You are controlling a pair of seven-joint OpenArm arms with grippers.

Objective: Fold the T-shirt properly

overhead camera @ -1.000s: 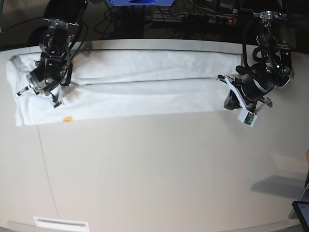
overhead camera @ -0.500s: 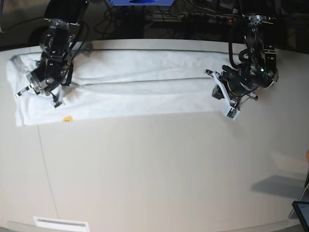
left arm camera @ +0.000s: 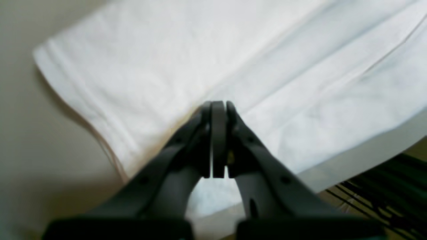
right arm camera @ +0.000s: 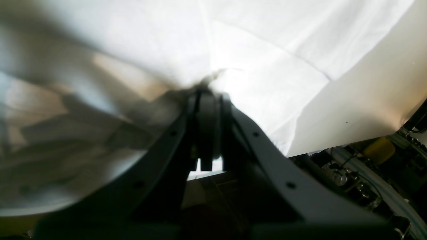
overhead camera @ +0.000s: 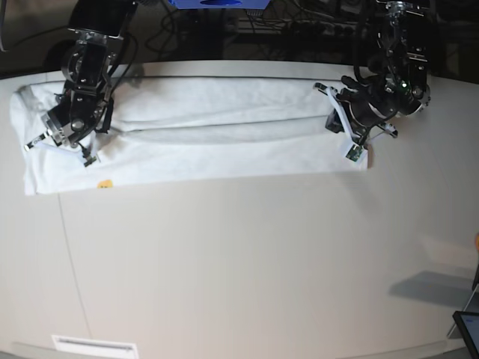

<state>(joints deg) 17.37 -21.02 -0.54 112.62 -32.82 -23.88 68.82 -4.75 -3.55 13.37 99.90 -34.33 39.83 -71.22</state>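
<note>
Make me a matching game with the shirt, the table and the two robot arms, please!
Things:
1. T-shirt
2. table
3. left gripper
4. right gripper

Places and looks:
A. plain beige, bare at the front
B. at the shirt's end on the base view's right, fingers shut
C. white, lying as a long band
D. at the shirt's end on the base view's left

Pairs: 1-C, 2-A, 3-B, 4-D
</note>
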